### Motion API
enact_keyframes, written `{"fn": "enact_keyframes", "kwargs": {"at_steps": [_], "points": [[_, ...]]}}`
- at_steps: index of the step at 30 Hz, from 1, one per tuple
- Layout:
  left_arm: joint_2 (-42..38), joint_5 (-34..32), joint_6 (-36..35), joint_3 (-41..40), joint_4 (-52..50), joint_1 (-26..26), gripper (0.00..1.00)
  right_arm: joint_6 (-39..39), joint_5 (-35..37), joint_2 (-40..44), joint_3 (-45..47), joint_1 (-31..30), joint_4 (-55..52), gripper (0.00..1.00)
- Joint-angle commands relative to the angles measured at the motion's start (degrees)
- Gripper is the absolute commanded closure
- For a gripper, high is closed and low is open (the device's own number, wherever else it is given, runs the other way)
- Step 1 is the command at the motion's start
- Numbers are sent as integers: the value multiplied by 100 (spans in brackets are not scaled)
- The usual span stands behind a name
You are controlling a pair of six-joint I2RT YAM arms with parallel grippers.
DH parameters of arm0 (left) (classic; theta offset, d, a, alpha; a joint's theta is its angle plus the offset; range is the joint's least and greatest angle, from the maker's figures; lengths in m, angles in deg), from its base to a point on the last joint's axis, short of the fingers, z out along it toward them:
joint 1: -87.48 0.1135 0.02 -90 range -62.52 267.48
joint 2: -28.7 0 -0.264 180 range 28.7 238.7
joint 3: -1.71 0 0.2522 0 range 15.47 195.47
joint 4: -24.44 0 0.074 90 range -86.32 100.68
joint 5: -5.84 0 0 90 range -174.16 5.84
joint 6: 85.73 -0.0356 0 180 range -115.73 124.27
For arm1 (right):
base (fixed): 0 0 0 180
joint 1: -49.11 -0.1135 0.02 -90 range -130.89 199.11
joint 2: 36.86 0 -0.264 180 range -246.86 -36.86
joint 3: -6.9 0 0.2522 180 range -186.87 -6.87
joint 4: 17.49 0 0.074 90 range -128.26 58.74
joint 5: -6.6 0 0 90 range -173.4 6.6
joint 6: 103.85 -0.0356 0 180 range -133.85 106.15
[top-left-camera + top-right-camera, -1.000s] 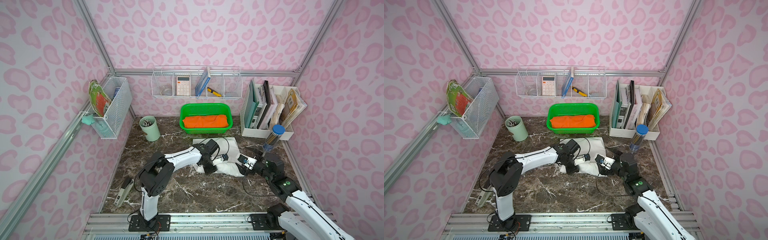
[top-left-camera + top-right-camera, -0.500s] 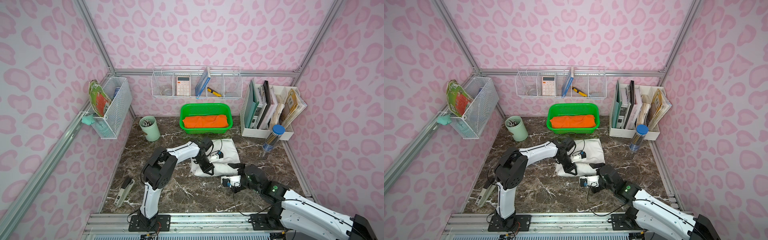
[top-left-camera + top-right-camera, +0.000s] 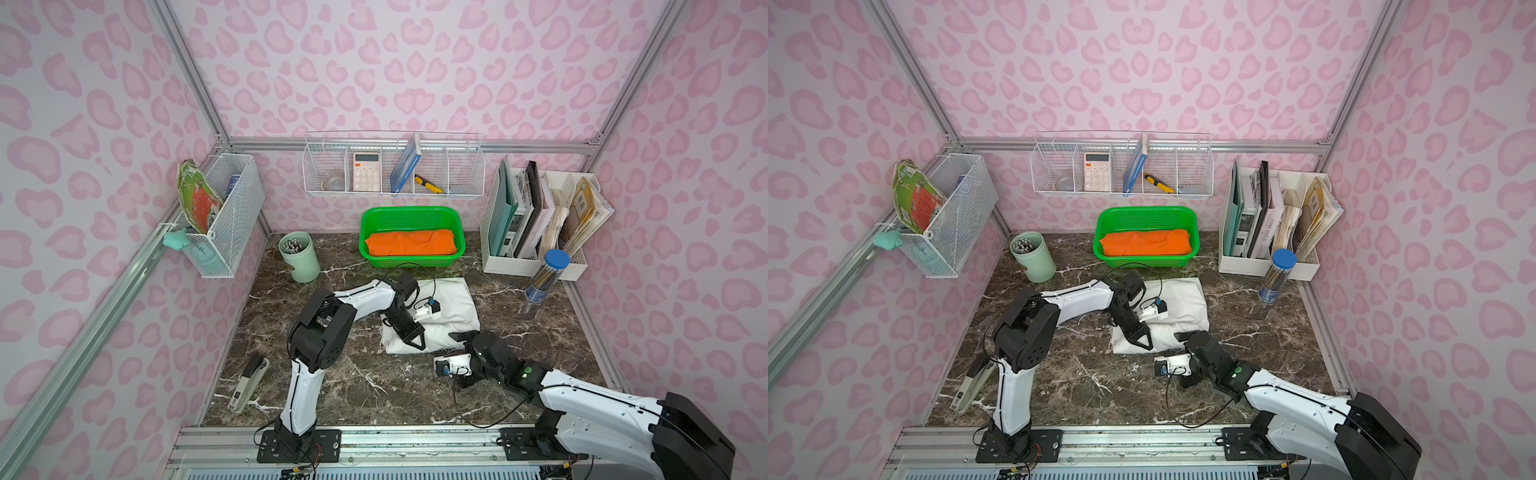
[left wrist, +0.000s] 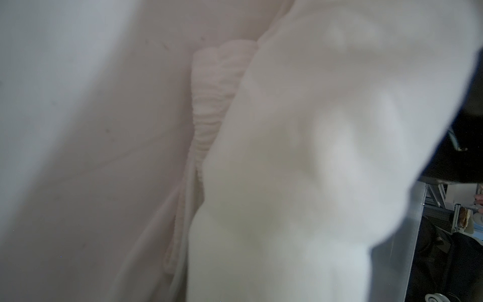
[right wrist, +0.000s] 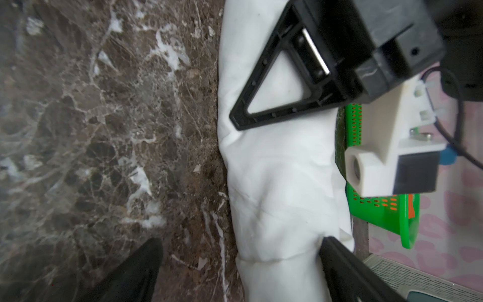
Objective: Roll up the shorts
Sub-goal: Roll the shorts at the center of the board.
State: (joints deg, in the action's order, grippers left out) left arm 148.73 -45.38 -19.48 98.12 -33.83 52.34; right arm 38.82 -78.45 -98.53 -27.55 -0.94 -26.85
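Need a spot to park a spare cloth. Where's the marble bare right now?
Three bare patches: front centre, between the shorts, the left arm and the right arm; right side, between shorts, pencil tube and file holder; left side, between pen cup, stapler and left arm. Crowded: the back row around the green basket, and the middle, where both arms meet on the shorts.

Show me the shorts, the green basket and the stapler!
shorts (image 3: 451, 297): in a top view, on the flat far part of the cloth.
green basket (image 3: 411, 210): in a top view, on its back rim.
stapler (image 3: 249, 384): in a top view, on its middle.
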Motion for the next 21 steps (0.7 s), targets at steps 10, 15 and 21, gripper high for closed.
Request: {"fn": "enact_keyframes", "kwargs": {"at_steps": [10,15,21], "points": [[185,-318,-13,23,-410,23,100,164,-397,-908,-184,658,926,10],[205,-319,2,30,-394,25,100,120,-614,-1249,-230,661,947,16],[223,-325,10,25,-374,36,100,73,-757,-1660,-234,680,1069,40]]}}
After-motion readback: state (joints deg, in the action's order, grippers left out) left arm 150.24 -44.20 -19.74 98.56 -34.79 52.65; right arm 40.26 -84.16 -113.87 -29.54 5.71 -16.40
